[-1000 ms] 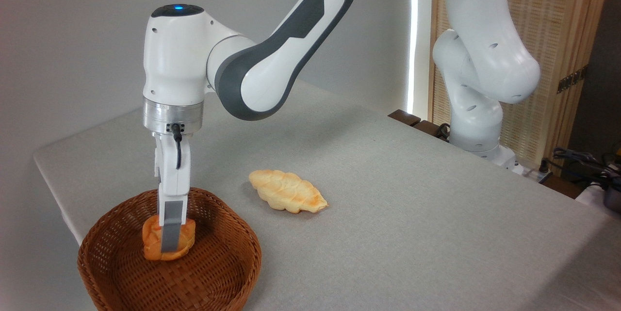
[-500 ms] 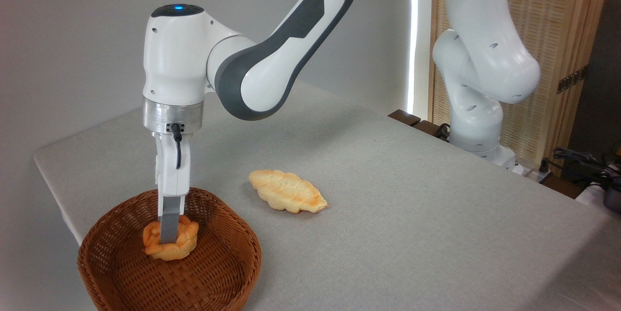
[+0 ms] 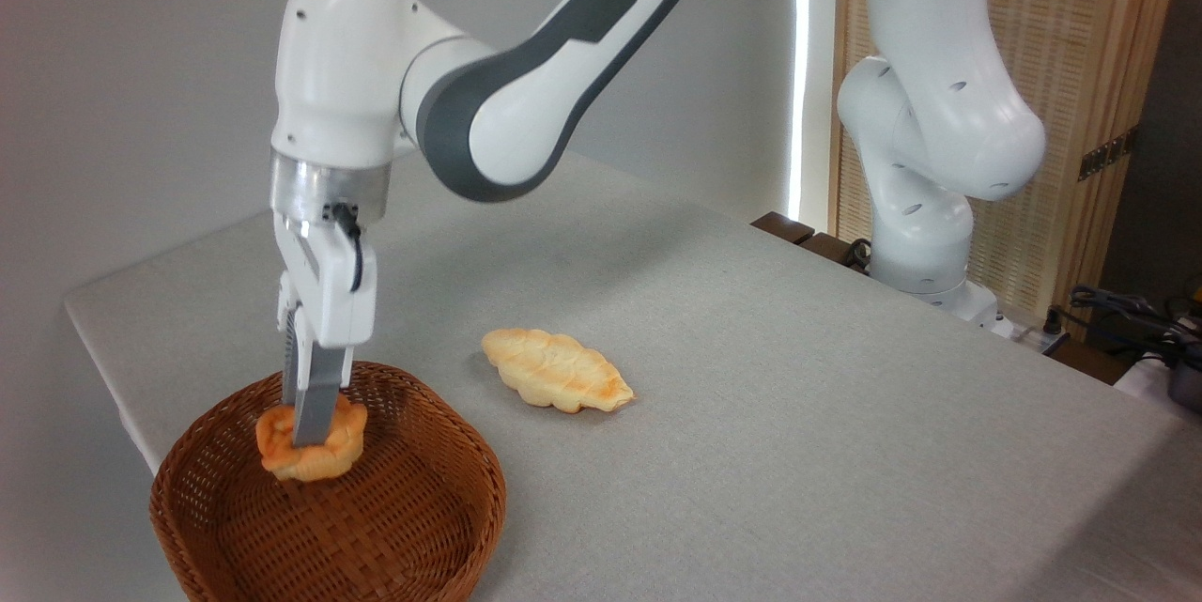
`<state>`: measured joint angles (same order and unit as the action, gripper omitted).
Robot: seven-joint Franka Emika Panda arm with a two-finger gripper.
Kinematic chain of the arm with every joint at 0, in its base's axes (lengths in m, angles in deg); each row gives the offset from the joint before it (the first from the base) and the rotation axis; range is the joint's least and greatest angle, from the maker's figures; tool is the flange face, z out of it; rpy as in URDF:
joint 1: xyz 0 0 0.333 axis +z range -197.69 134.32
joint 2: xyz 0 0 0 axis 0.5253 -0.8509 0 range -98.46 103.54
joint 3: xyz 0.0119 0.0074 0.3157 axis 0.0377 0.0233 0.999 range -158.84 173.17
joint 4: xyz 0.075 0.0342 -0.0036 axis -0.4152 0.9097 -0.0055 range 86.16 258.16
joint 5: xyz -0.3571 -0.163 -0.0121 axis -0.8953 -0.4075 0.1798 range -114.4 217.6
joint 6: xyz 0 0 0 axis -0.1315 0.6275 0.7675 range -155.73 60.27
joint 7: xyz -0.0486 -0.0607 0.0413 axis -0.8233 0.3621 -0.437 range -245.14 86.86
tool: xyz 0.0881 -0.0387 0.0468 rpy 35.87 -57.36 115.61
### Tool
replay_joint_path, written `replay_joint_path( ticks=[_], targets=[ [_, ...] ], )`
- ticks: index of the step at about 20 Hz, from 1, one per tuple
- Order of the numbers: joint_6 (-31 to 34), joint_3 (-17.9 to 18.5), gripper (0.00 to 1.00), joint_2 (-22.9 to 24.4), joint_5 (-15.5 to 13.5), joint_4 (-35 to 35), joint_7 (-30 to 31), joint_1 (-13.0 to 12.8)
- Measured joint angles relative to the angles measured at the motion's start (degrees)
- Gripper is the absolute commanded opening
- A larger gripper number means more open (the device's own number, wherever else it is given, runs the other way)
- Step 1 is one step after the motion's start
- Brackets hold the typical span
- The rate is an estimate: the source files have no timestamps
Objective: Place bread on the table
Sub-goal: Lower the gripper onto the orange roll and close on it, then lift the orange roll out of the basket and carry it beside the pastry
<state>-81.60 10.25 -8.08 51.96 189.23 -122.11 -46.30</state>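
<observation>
One small bun [image 3: 302, 444] hangs pinched in the gripper [image 3: 310, 428], still inside the wicker basket [image 3: 413, 527]. It looks light and squashy, so a gentle grip across its middle should carry it to the table [image 3: 798, 414].

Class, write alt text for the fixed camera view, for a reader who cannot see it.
A white robot arm's pincer grips a small orange-golden bread bun, holding it inside a brown wicker basket at the near left corner of a grey table. A longer, pale braided loaf lies on the table to the basket's right.
</observation>
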Motion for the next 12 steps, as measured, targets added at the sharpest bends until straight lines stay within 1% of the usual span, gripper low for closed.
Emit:
replay_joint_path(
  ticks=[2, 4, 6, 8, 9, 11, 12],
  targets=[
    [2.0, 0.2, 0.39, 1.7, 0.0, 0.0, 2.5, 0.0],
    [5.0, 0.7, 0.40, 3.5, -0.3, 0.0, 3.8, 0.1],
    [9.1, 1.0, 0.44, 5.4, -1.6, 0.0, 4.0, 0.1],
    [15.4, 1.1, 0.46, 7.3, -2.6, 0.0, 4.0, 0.1],
    [18.3, 1.1, 0.49, 8.2, -2.8, 0.1, 4.0, 0.1],
    [21.8, 1.1, 0.56, 9.4, -3.2, 0.4, 4.0, 0.0],
    [23.0, 1.1, 0.57, 9.8, -3.7, 0.7, 4.0, 0.0]
  ],
)
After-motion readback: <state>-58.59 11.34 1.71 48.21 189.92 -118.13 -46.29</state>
